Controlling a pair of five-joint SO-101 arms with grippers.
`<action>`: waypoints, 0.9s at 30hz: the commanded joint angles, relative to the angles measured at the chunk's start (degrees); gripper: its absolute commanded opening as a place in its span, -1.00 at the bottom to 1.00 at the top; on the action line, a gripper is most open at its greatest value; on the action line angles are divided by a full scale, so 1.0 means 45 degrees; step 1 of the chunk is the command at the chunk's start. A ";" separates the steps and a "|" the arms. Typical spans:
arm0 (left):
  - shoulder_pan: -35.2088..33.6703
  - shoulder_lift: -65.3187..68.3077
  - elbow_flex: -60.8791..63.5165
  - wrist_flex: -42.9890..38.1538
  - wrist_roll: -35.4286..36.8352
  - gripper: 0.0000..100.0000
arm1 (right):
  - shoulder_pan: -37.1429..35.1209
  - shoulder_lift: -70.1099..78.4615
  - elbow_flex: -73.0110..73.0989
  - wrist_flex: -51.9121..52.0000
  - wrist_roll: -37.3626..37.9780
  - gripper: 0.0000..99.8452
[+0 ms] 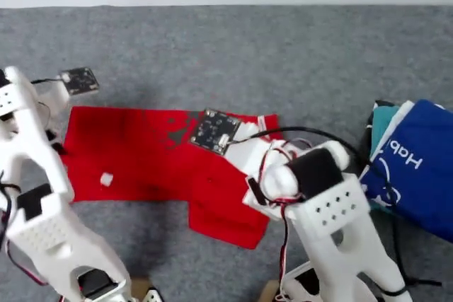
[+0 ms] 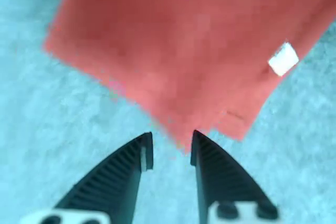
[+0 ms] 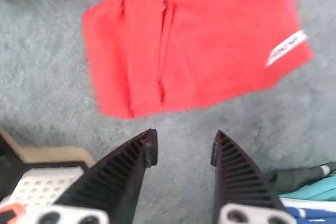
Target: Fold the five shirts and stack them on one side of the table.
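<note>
The red shirt (image 1: pixel 141 153) lies spread on the gray table cover (image 1: pixel 283 54), about in the middle between my two arms. At the end near my right arm the cloth is doubled in several layers. The other end, near my left arm, is flat and carries a small white label (image 2: pixel 283 59).

My left gripper (image 2: pixel 170 150) is released, and its two black fingers stand a little apart. It hangs just over one corner of the red shirt, and the tip of this corner shows in the gap between the fingertips. From this angle I cannot say for sure if the fingers touch the cloth or only hover above it.

My right gripper (image 3: pixel 181 150) is also released, with a wider gap and nothing inside it. It is above the bare gray cover, just beside the doubled edge of the red shirt. A long white tag (image 3: pixel 286 48) sits at the shirt's corner on that side.

The stack of shirts (image 1: pixel 414 164) rests at the right side of the table, apart from the red shirt. A blue shirt (image 1: pixel 417 175) is on the top, and teal, white and dark edges show under it.
</note>
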 commanded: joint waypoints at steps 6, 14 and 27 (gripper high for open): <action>-0.0469 -0.2462 -0.0088 0.0352 -0.0742 -0.80 | 0.0049 0.1514 -0.0313 -0.2569 -0.0215 -0.87; -0.0801 -0.2559 -0.0088 -0.1074 0.3321 -0.99 | -0.0381 0.5773 -0.0488 -0.5109 -0.0625 -0.98; -0.3184 -0.2559 -0.1729 -0.1074 0.8205 -0.99 | -0.1221 1.1458 -0.5392 -0.3956 -0.2911 -0.90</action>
